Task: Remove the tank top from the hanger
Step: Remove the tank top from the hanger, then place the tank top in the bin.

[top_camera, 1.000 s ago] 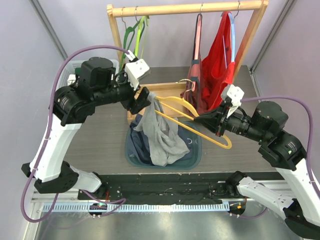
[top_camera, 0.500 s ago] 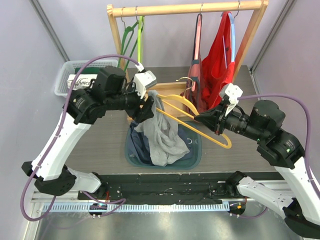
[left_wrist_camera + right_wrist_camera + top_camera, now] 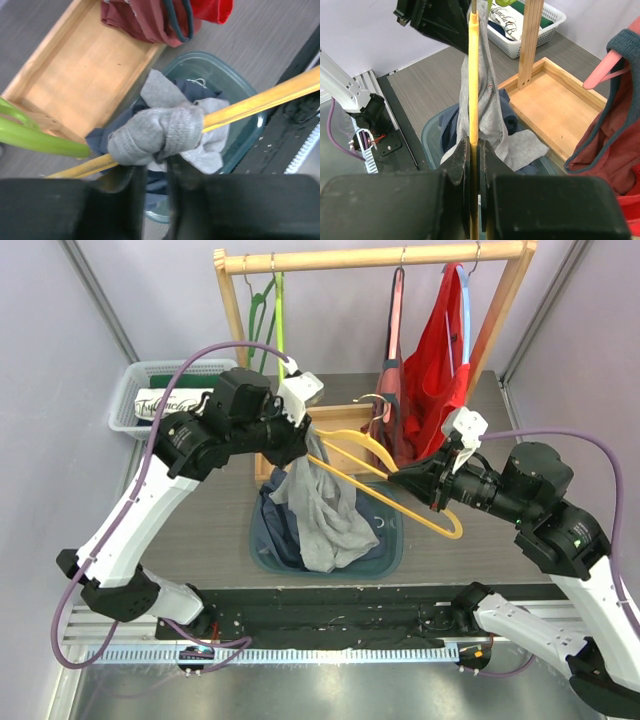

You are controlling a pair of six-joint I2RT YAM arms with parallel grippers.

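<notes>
A grey tank top (image 3: 325,510) hangs from the left end of a yellow hanger (image 3: 400,502) and trails down into the bin. My right gripper (image 3: 400,480) is shut on the hanger's right shoulder, which runs straight up between the jaws (image 3: 473,145) in the right wrist view. The grey cloth (image 3: 487,100) drapes beside the hanger (image 3: 473,75) there. My left gripper (image 3: 303,445) is at the hanger's left end. Its jaws (image 3: 156,162) stand nearly together, pinching the underside of the tank top's bunched strap (image 3: 155,135), which is wrapped round the hanger bar (image 3: 260,97).
A teal bin (image 3: 395,540) under the hanger holds dark blue clothes (image 3: 270,525). Behind stands a wooden rack (image 3: 370,258) with red garments (image 3: 435,360) and green hangers (image 3: 278,310). Its base is a wooden tray (image 3: 85,65). A white basket (image 3: 135,400) sits far left.
My left arm has moved down at the hanger's left end, and its jaws have closed from wide open onto the bunched strap. The right arm and hanger stayed put.
</notes>
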